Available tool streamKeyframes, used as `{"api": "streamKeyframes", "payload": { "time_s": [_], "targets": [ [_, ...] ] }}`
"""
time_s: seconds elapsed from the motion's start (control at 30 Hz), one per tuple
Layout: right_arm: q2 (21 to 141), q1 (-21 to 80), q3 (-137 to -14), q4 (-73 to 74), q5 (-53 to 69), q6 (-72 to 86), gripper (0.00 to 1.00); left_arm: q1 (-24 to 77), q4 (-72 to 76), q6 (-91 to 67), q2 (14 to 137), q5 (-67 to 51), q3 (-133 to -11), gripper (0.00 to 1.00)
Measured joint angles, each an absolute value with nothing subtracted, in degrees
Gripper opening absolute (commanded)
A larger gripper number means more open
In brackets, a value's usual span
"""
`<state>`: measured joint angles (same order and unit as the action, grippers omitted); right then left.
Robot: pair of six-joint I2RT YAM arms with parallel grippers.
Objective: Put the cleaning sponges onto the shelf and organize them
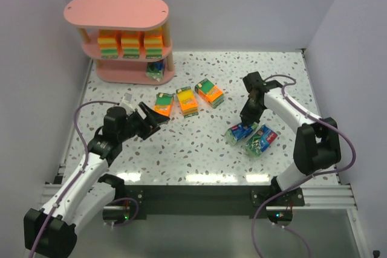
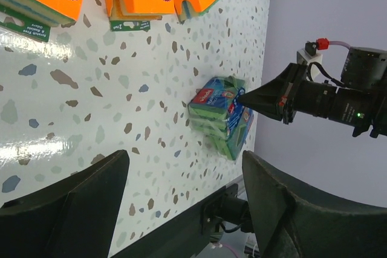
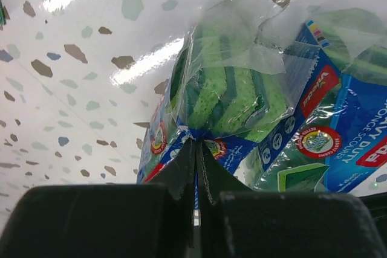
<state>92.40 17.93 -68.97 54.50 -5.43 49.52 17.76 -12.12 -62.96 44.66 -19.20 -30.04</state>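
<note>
Right wrist: R gripper pinching wrapper seam of blue-green sponge pack; prob light, squishy, slick film. L gripper spread wide, empty

Both arms are white tubes with round black joints. A purple cable loops along each. The left gripper has fat black fingers. Green lights glow near six o'clock.
</note>
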Motion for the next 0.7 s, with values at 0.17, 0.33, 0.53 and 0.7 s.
{"api": "streamKeyframes", "payload": {
  "time_s": [0.17,0.33,0.53,0.7],
  "targets": [
    [89.17,17.93,-64.88,51.27,1.61,46.89,0.00,17.76,-13.04,-63.00,43.90,-18.79,-29.95,0.80],
    [87.90,17.98,-59.81,41.56,16.21,47.44,0.00,17.76,-15.22,-63.00,42.98,-18.11,-29.95,0.80],
    [87.85,19.75,-52.69,19.42,30.15,53.80,0.00,17.76,-16.97,-63.02,41.78,-17.32,-30.00,0.80],
    [88.99,20.91,-50.78,5.52,35.51,56.25,0.00,17.76,-17.76,-63.02,41.65,-17.26,-30.00,0.80]
  ]
}}
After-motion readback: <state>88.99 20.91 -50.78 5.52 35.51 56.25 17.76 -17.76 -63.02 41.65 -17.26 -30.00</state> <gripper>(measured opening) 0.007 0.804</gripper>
